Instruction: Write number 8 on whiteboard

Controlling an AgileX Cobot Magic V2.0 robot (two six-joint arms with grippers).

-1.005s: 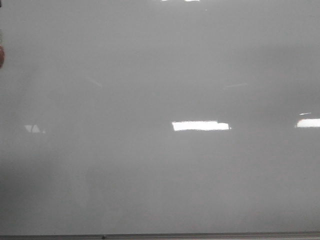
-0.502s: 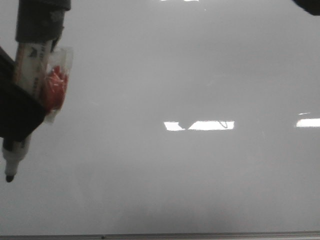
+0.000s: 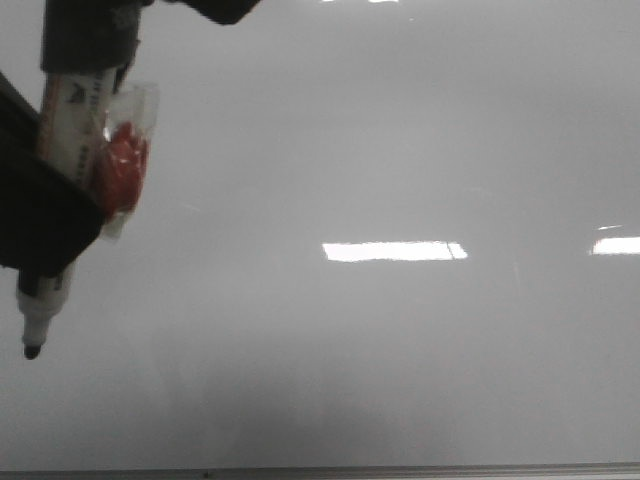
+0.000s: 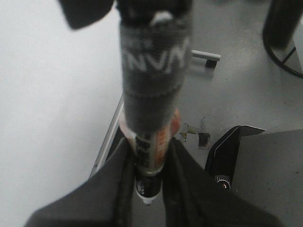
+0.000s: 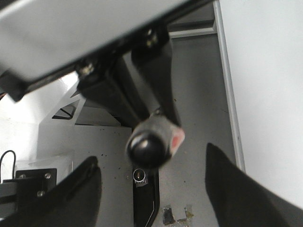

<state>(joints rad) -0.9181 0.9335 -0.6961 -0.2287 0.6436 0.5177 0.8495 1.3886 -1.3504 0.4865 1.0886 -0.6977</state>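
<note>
The whiteboard [image 3: 400, 330] fills the front view, glossy and pale grey, with a thin dark bottom edge. No number 8 shows on it. My left gripper [image 4: 149, 189] is shut on a white marker [image 3: 60, 150], held upright at the far left with its black tip [image 3: 31, 350] pointing down. A grey strap [image 4: 154, 71] wraps the marker's upper part, and a red tag in clear plastic [image 3: 122, 170] hangs beside it. My right gripper [image 5: 151, 198] is open and empty. The marker's dark rear end [image 5: 147, 147] shows beyond its fingers.
Bright rectangular light reflections [image 3: 393, 251] lie on the board. A dark shape [image 3: 215, 8] sits at the top edge beside the marker's top. Grey floor [image 4: 236, 85] and a dark base [image 4: 265, 179] lie below the board's edge.
The marker and left gripper came into the front view from the left and then shifted slightly right. A dark shape moved from the top right corner to beside the marker's top.
</note>
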